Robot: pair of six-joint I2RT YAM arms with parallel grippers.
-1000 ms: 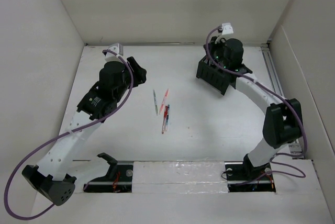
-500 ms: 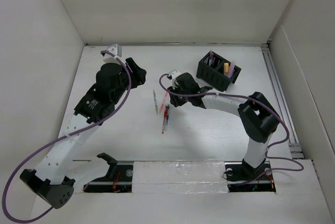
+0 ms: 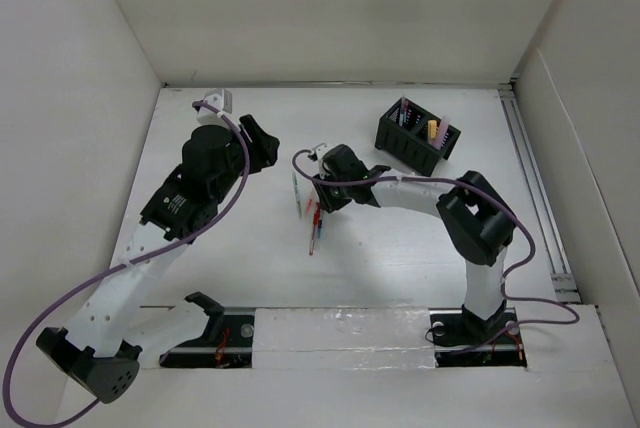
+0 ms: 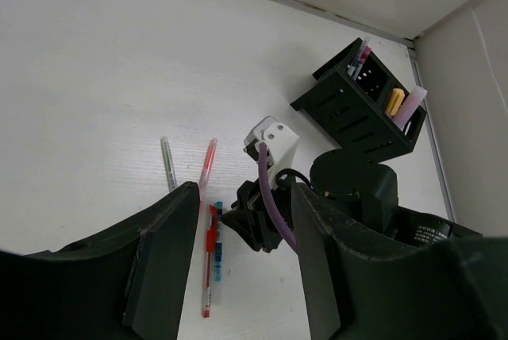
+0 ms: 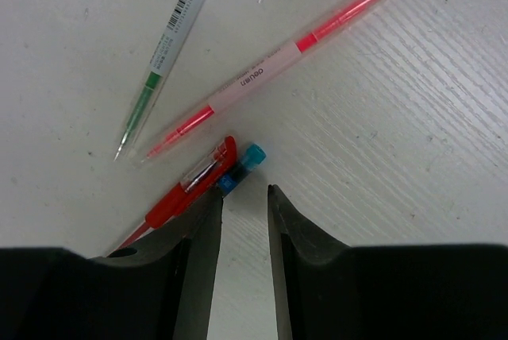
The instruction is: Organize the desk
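Several pens lie loose mid-desk [image 3: 400,248]: a green pen [image 3: 297,194], a pink pen [image 5: 270,66], a red pen [image 3: 312,236] and a blue pen [image 5: 244,167] beside it. My right gripper [image 3: 318,198] is low over them. In the right wrist view its jaws [image 5: 244,193] stand a narrow gap apart and hold nothing. The blue pen's cap end lies just past the left fingertip. My left gripper [image 3: 262,143] hovers open and empty to the left, and sees the pens [image 4: 209,264] and the right gripper [image 4: 252,225].
A black compartmented pen holder [image 3: 418,136] stands at the back right with a few pens and a yellow item in it; it also shows in the left wrist view [image 4: 361,106]. White walls enclose the desk. A rail strip [image 3: 340,333] runs along the right edge.
My right arm swung from over the pen holder down and left to the loose pens, then moved slightly further left. My left arm shifted only a little.
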